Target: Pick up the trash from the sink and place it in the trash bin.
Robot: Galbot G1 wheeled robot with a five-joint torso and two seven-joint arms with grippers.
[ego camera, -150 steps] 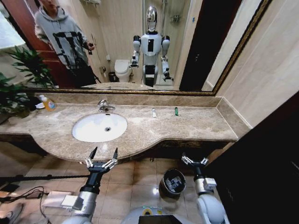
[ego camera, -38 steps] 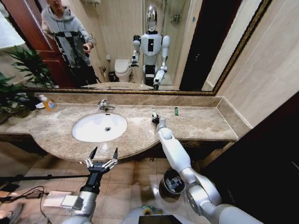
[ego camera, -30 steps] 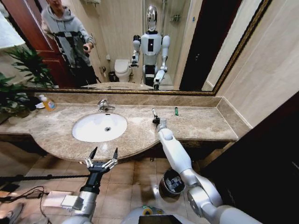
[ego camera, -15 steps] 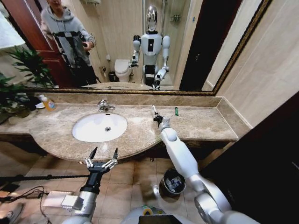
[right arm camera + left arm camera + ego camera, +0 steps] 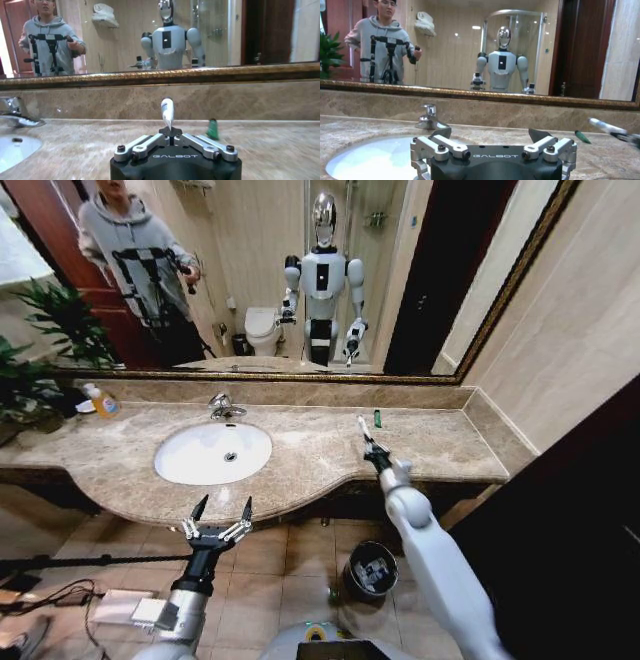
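A white tube [image 5: 362, 426] is pinched tight by the R gripper [image 5: 371, 452] above the counter [image 5: 440, 445]; L gripper [image 5: 217, 520] is held wide open, above counter height by the sink [image 5: 213, 452].

The sink [image 5: 213, 453] is set in the counter [image 5: 440, 446], with the faucet [image 5: 222, 406] behind it against the mirror [image 5: 300, 275]. Left of the sink, near the back wall, stands a soap bottle [image 5: 102, 400]. Right of the sink, a tube [image 5: 363, 427] is held above the counter in the right hand [image 5: 368, 448]; a small bottle [image 5: 377, 418] lies behind it. The left hand [image 5: 217, 518] hangs before the counter edge, in front of the sink. The trash bin [image 5: 370, 569] stands on the floor right of the sink; something lies inside, perhaps trash.
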